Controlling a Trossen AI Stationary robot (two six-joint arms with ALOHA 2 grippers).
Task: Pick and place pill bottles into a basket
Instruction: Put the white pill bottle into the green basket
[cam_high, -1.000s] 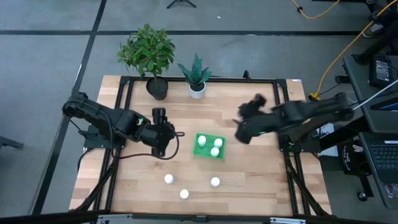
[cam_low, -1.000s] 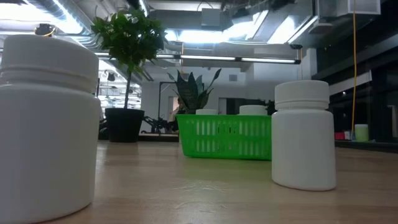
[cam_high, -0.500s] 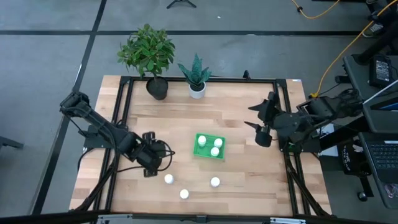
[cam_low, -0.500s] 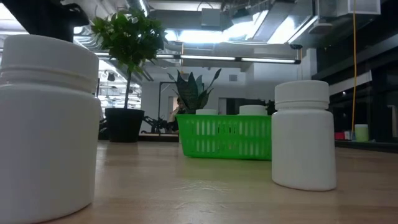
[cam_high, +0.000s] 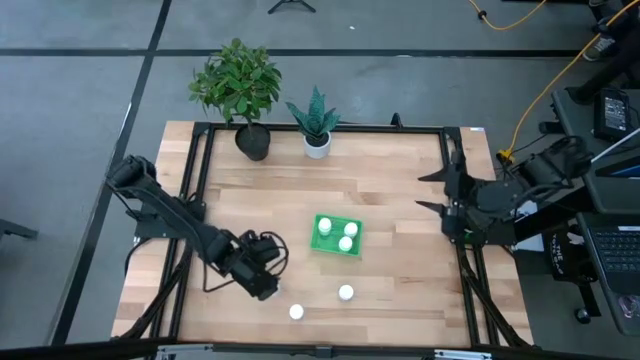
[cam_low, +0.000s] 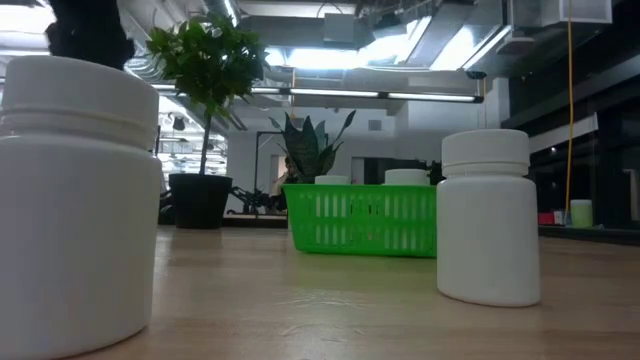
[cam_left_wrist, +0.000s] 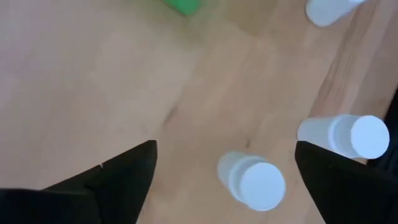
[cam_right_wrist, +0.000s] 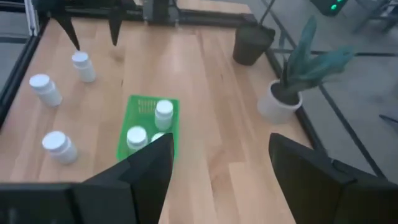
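On the desk (cam_high: 400, 300), the nearest things in the high view are two loose bottles: one (cam_high: 296, 312) at about 6 o'clock and another (cam_high: 345, 293) just toward 5 o'clock of centre. The left pincer (cam_high: 268, 285) hangs over a third bottle (cam_left_wrist: 252, 180); its fingers (cam_left_wrist: 121, 171) stand spread wide, one on each side of it, gripping nothing. At the desk's centre sits the basket (cam_high: 337, 250), with three bottles (cam_high: 347, 243) standing inside it. Toward 3 o'clock, at the desk's edge, the right pincer (cam_high: 440, 192) waits with its prongs parted and empty. At 12 o'clock, along the far edge, stand two potted plants (cam_high: 240, 85).
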